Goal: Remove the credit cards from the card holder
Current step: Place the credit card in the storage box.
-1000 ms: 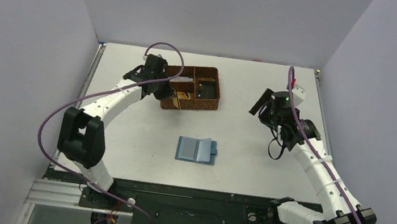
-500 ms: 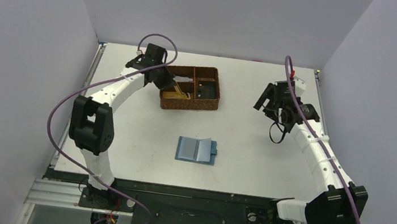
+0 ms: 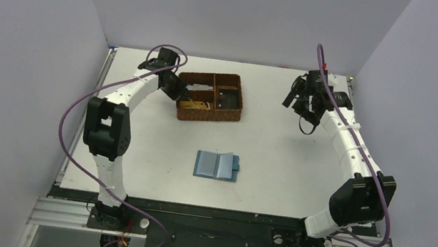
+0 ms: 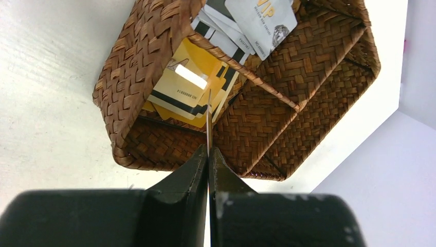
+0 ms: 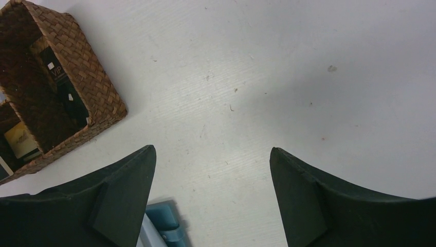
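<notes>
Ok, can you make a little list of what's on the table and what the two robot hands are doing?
left gripper: shut on a thin card, seen edge-on, over the basket
right gripper: open, holding nothing, above the table
card holder: lying open on the table, untouched
basket: brown woven; gold cards in one compartment, a white card in another

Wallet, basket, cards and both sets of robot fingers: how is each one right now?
wallet: open, lying on the table.
basket: upright on the table, cards inside.
cards in basket: lying loose in the compartments.
held card: pinched edge-on over the basket.
left fingers: shut on the held card.
right fingers: open, holding nothing.
</notes>
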Controlling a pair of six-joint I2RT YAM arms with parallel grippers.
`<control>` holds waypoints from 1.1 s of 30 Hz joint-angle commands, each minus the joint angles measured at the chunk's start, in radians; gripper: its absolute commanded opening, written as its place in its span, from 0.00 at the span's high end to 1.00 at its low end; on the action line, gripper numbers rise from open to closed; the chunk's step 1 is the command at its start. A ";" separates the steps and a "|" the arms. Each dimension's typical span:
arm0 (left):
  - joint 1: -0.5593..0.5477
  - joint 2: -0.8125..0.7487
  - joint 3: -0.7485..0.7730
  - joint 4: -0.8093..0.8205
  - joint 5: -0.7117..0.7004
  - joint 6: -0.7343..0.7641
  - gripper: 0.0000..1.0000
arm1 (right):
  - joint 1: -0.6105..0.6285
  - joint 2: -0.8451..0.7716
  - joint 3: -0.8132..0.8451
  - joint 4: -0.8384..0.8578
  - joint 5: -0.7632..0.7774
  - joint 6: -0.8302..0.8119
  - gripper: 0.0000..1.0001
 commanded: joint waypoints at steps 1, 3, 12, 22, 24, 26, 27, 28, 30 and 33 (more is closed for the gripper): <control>0.011 0.019 0.047 -0.044 0.031 -0.047 1.00 | -0.021 0.048 0.094 -0.060 -0.037 -0.008 0.23; 0.011 0.029 0.052 -0.038 0.034 -0.053 1.00 | -0.027 0.064 0.112 -0.075 -0.045 -0.012 0.23; 0.012 0.062 0.068 -0.035 0.050 -0.061 1.00 | -0.050 0.147 0.183 -0.113 -0.096 -0.028 0.24; 0.010 0.080 0.100 -0.028 0.060 -0.050 0.81 | -0.067 0.205 0.233 -0.129 -0.111 -0.039 0.24; 0.011 0.076 0.110 -0.029 0.054 -0.039 0.71 | -0.067 0.211 0.236 -0.129 -0.111 -0.038 0.24; 0.011 0.075 0.120 -0.024 0.052 -0.027 0.67 | -0.067 0.218 0.238 -0.130 -0.125 -0.039 0.24; 0.012 0.076 0.129 -0.022 0.053 -0.023 0.66 | -0.067 0.220 0.238 -0.129 -0.132 -0.039 0.24; 0.011 0.078 0.133 -0.020 0.053 -0.016 0.64 | -0.067 0.220 0.236 -0.129 -0.136 -0.040 0.24; 0.010 0.080 0.147 -0.009 0.055 -0.006 0.63 | -0.067 0.221 0.233 -0.128 -0.136 -0.038 0.24; 0.010 0.077 0.155 -0.002 0.062 0.014 0.62 | -0.061 0.218 0.230 -0.127 -0.137 -0.033 0.24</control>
